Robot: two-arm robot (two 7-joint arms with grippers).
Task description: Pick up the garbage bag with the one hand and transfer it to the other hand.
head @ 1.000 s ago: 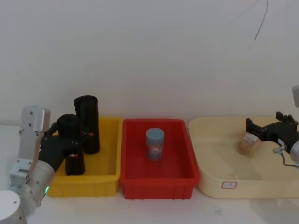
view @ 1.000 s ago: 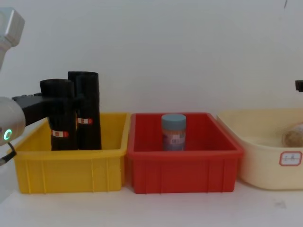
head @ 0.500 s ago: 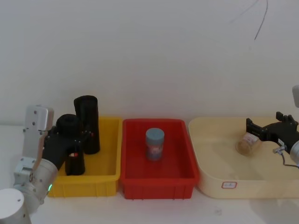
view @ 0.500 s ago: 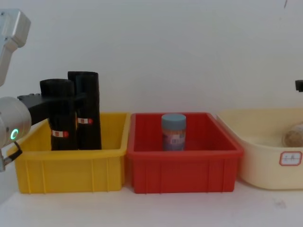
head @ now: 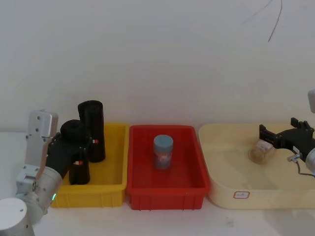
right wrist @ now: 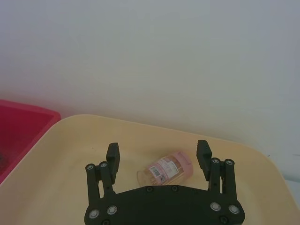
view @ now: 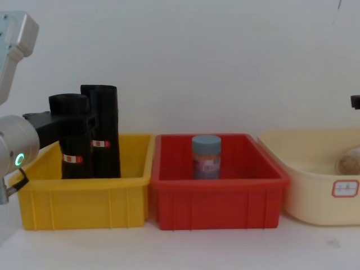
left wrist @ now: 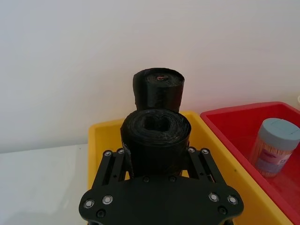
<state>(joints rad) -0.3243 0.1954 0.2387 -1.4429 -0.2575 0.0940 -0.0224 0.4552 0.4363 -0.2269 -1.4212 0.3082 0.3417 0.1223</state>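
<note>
Head: left gripper (head: 73, 147) clamped round garbage bag (head: 79, 173), upright in yellow bin (head: 91, 196), taller roll (head: 91, 129) just beside | left wrist: lifting could snag that neighbour | right wrist: right gripper (right wrist: 157, 150) gaping over cream tub (right wrist: 61, 154) | chest: long carry, slip risk.

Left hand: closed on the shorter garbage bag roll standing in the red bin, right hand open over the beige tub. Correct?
One error: the garbage bag the left hand is closed on stands in the yellow bin, not the red bin, as the chest view shows. The right hand is open over the beige tub.
</note>
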